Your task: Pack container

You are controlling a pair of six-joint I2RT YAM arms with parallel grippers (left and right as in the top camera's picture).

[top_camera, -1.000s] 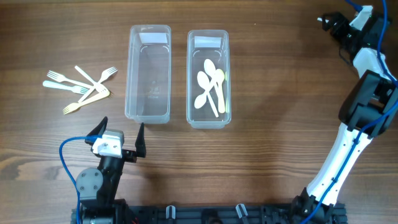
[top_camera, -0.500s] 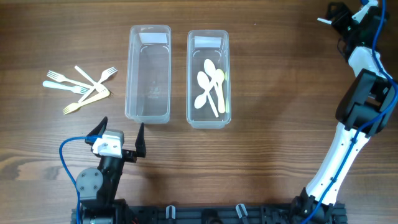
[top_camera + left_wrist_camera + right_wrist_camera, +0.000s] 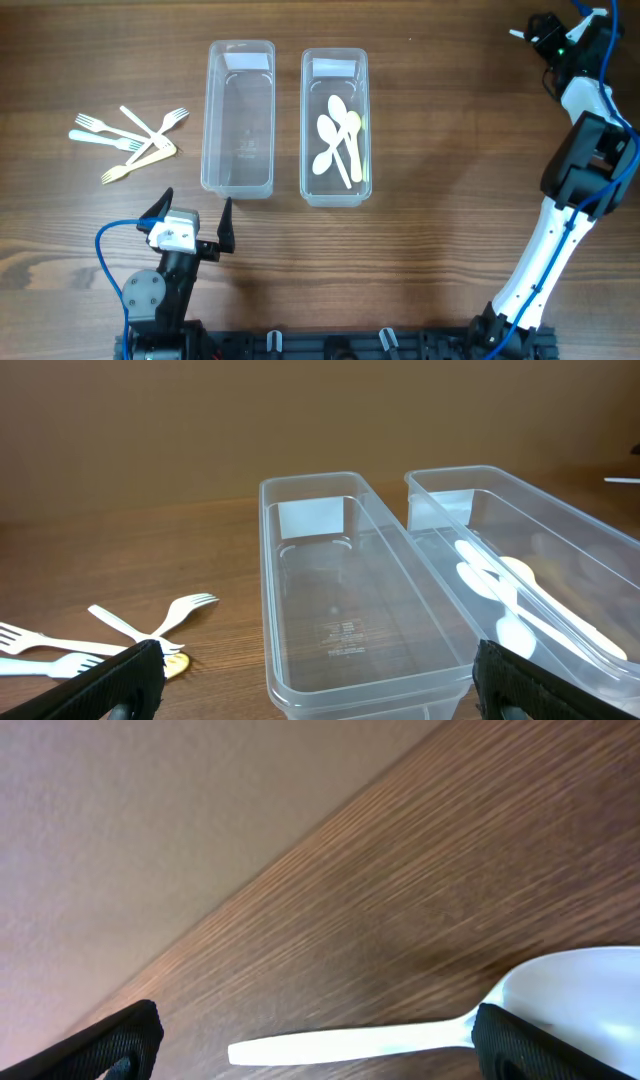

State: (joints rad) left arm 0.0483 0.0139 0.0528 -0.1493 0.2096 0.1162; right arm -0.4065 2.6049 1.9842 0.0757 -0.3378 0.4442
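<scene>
Two clear plastic containers stand side by side. The left container (image 3: 239, 117) is empty; it stands in the middle of the left wrist view (image 3: 340, 590). The right container (image 3: 335, 125) holds several white and cream spoons (image 3: 338, 140), also in the left wrist view (image 3: 520, 610). Several plastic forks (image 3: 130, 140) lie on the table at the left. My left gripper (image 3: 195, 222) is open and empty, near the front edge, facing the containers. My right gripper (image 3: 537, 28) is open at the far right corner, low over a white spoon (image 3: 400, 1038) that lies on the table between its fingers (image 3: 545, 1050).
The table is brown wood. The forks show at the lower left of the left wrist view (image 3: 120, 635). The white spoon's handle tip shows in the overhead view (image 3: 516, 33) beside the right gripper, close to the table's far edge.
My right wrist has shifted slightly to the right at the far corner. The left arm, containers, forks and packed spoons have not moved.
</scene>
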